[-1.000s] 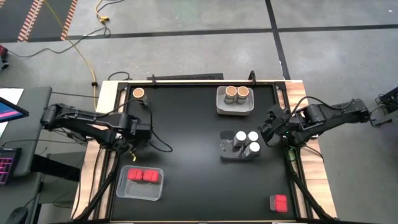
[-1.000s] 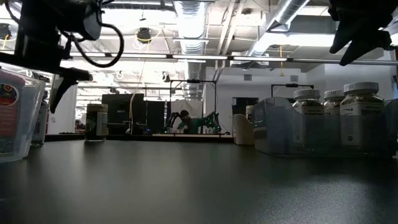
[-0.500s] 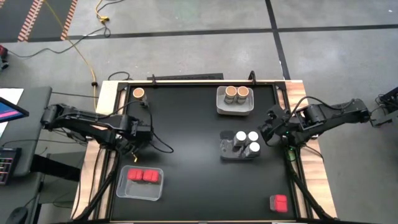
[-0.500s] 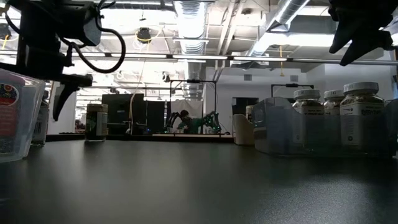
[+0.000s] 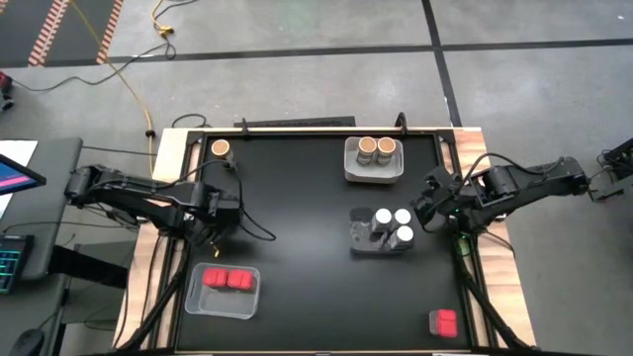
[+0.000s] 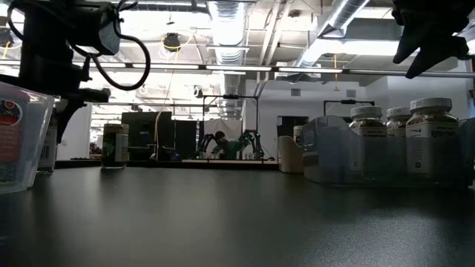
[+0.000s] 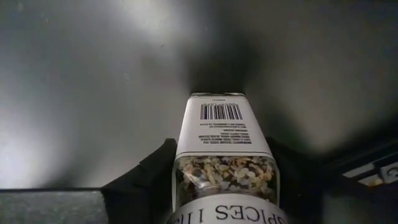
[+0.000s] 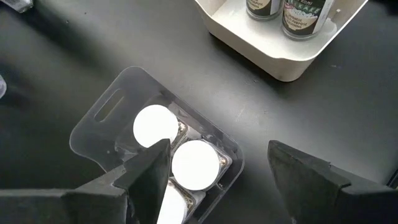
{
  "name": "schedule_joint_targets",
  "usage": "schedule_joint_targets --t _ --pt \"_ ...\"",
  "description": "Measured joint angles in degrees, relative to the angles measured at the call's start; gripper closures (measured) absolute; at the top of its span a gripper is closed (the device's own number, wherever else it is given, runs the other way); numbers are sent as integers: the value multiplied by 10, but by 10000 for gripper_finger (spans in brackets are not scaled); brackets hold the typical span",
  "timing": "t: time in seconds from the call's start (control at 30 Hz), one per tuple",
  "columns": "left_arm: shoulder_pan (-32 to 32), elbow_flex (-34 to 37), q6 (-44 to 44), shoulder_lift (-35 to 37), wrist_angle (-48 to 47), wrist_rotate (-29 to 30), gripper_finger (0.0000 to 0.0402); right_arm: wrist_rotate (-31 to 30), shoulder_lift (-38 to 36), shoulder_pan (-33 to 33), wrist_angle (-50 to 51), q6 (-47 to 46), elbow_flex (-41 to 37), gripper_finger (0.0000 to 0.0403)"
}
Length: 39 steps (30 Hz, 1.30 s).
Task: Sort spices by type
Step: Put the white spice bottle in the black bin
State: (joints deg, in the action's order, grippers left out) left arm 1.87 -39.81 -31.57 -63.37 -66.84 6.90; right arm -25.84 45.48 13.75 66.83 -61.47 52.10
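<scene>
The jaws of the left gripper [image 7: 217, 186] are closed on a spice box [image 7: 222, 149], one dark finger [image 7: 146, 177] on each flat side, and the box is upright, its base down toward the black table [image 5: 297, 247]. The box looks boxy, with clear walls showing dried flakes inside and a barcode on its side. I judge it light and stiff, but the smooth plastic sides may be slippery, so a hold across the two flat faces near the middle seems the safest. In the high view this gripper is at the left side of the table, just beyond the clear tray [image 5: 222, 291] that already has two red boxes [image 5: 226, 280].

The jaws of the right gripper [image 8: 217, 171] stand apart, with nothing between them. It hangs over the clear tray of white-lidded jars [image 8: 177, 152]. These round jars are probably harder to grip on the lid; the sides are better.

Further out, two cork-topped jars [image 5: 376, 147] sit in the white tray [image 5: 374, 174] at the far edge, one cork-topped jar [image 5: 221, 148] stands alone at the far left corner, and one red box [image 5: 443, 321] waits at the near right corner.
</scene>
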Motion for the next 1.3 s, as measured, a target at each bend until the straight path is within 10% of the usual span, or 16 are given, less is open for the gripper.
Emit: schedule_joint_targets --t 0.8,1.3 --pt "-111 -103 555 0 85 59 203 0 0 0 0 6 0 106" --pt "-180 -159 969 -106 137 -47 203 -27 34 -2 -2 61 0 106"
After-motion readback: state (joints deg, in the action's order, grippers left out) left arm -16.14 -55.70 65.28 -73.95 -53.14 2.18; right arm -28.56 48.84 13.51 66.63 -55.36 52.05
